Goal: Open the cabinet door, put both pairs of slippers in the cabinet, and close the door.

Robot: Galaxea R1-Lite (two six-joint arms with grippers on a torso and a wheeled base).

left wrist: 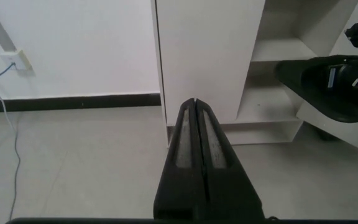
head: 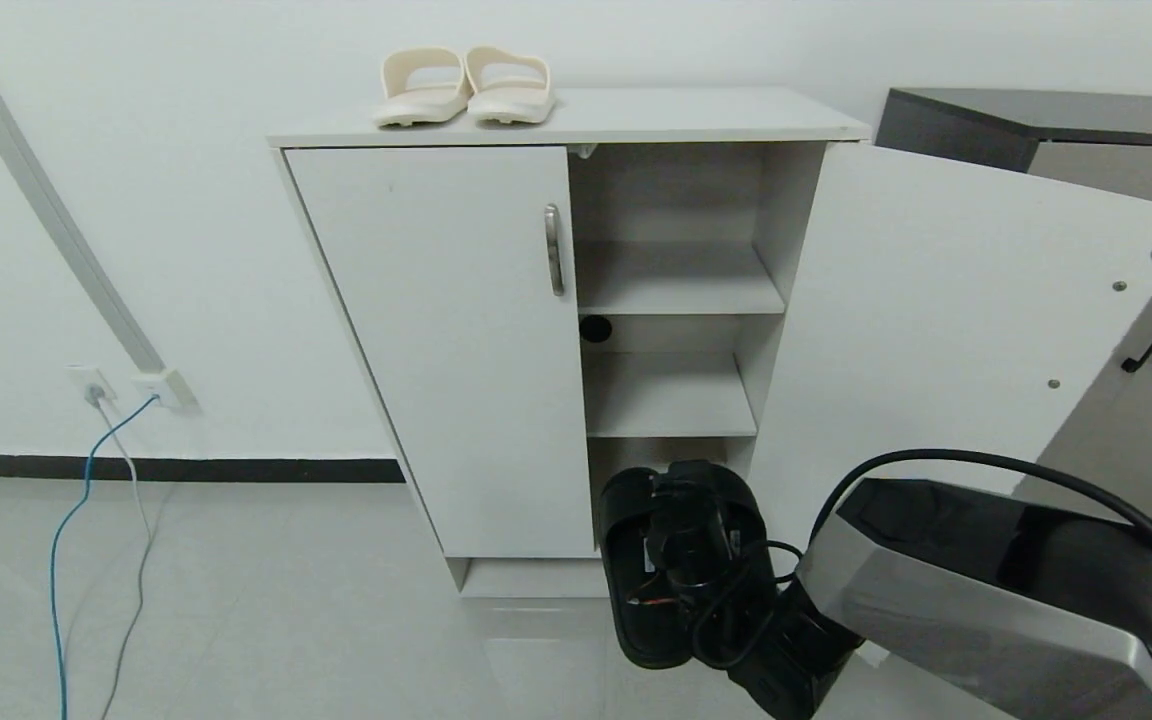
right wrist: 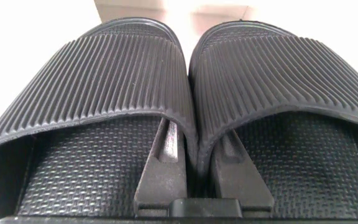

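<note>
Right gripper (head: 684, 540) clamped on adjoining inner walls of black slippers (head: 636, 610), lower centre of frame, just before cabinet (head: 436, 350) bottom compartment (head: 636, 452). Advice: go in level, clear of open door (head: 936, 330), release once soles rest. Left gripper (left wrist: 194, 124) pressed together. Cream slippers (head: 466, 88) on cabinet top, upper centre.

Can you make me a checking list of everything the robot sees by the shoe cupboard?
Surface: floor, pale and shiny.
Job's things: cabinet, right door open, left door shut; beige slippers on its top; black slippers held in front of the bottom compartment.
Clutter: nothing seen.
Grippers: right gripper shut on the black slippers' inner sides; left gripper shut, above the floor.
Cables: blue and grey cables run from wall sockets to the floor.
Surroundings: white wall; grey cabinet on the right.
</note>
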